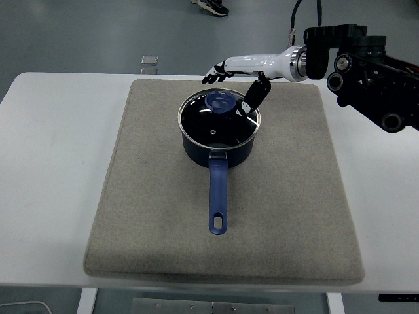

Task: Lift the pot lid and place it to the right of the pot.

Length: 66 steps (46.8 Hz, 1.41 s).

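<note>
The pot lid (219, 119) sits flat on the pot (218, 147), a round glass disc with a bright metal rim and one translucent blue knob (221, 101) set toward its far side. The pot is dark blue and low-walled, with a single long blue handle (217, 197) pointing at the table's near edge and ending in a hanging slot. Pot and lid stand on the far middle part of one grey felt-like mat (226, 190), a rough-textured rectangle with rounded corners.

To the right of the pot the mat lies bare as far as its right edge; to the left and toward the near edge there is likewise open mat — only the handle crosses the near stretch.

One right hand (237, 73) reaches in from the right edge, white on the back with black fingers (213, 76) stretched out and loosely spread above the far rim of the lid, holding nothing. Its black thumb (254, 97) hangs down beside the knob, its tip over the lid's dark glass — whether it touches the glass cannot be told.

The mat rests on a smooth white table (52, 170) with wide bare margins left and right. Beyond the far edge, a small grey square object (149, 61) lies on the floor, and one person's shoe (211, 6) shows at the top.
</note>
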Motion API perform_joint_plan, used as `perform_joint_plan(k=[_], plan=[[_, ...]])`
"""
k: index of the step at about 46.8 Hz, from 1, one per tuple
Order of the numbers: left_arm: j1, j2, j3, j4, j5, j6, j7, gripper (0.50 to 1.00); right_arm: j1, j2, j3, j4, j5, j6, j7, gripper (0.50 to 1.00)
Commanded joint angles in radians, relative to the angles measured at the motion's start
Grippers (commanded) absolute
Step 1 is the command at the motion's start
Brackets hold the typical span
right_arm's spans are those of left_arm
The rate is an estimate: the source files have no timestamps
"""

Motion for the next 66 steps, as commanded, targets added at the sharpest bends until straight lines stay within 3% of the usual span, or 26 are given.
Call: perform_joint_plan(k=[1, 18, 47, 50, 60, 66], plan=[[0.000, 0.000, 0.000, 0.000, 0.000, 0.000, 0.000, 1.000, 0.006, 0.000, -0.006, 0.000, -0.002, -0.001, 0.001, 0.915], [0.000, 0.000, 0.000, 0.000, 0.000, 0.000, 0.000, 1.000, 0.072, 0.019, -0.075, 0.002, -0.013, 0.001, 0.008, 0.915], [0.000, 0.000, 0.000, 0.000, 0.000, 0.000, 0.000, 1.000, 0.075, 0.034, -0.114, 0.000, -0.044, -0.001, 0.009, 0.903], [0.000, 0.000, 0.000, 0.000, 0.000, 0.000, 0.000, 1.000, 0.075, 0.034, -0.114, 0.000, -0.052, -0.001, 0.009, 0.895], [0.000, 0.000, 0.000, 0.000, 0.000, 0.000, 0.000, 1.000, 0.077, 0.034, -0.115, 0.000, -0.058, 0.001, 0.009, 0.801], [0.000, 0.000, 0.000, 0.000, 0.000, 0.000, 0.000, 1.000, 0.077, 0.033, -0.123, 0.000, -0.059, 0.001, 0.009, 0.787]])
